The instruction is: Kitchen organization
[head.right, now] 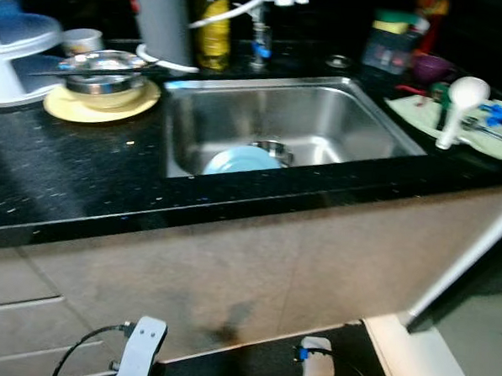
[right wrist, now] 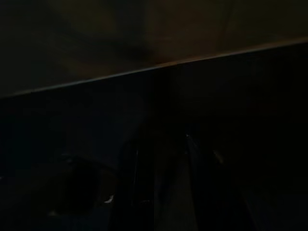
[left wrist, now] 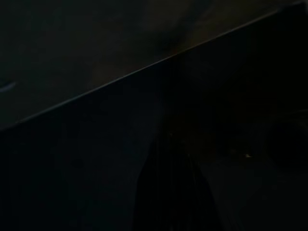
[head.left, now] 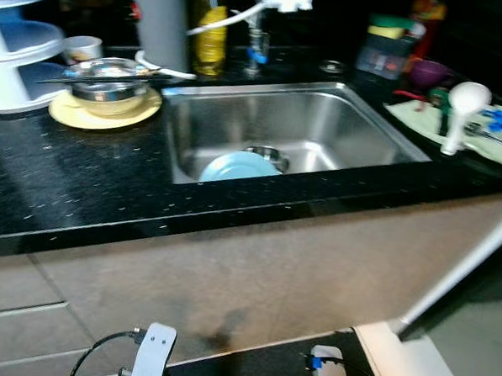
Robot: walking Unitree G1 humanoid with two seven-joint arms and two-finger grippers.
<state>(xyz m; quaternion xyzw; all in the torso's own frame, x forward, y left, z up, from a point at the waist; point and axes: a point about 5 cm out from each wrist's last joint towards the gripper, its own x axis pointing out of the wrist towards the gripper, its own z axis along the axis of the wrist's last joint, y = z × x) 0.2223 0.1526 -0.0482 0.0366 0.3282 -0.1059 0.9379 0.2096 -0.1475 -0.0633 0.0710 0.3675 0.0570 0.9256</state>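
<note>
Light-blue round plate point(head.left: 238, 166) in steel sink point(head.left: 368, 118): slick, fragile, grab rim. Both pincers hang idle; can't tell if open.

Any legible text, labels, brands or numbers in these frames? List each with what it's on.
None can be read.
Yellow bottle behind the steel sink: any label is too blurred and dark to read.
Clear container with green and yellow lid: no print can be made out.
White ladle on the pale green mat: no markings visible.
Both wrist views: too dark for any text.
</note>
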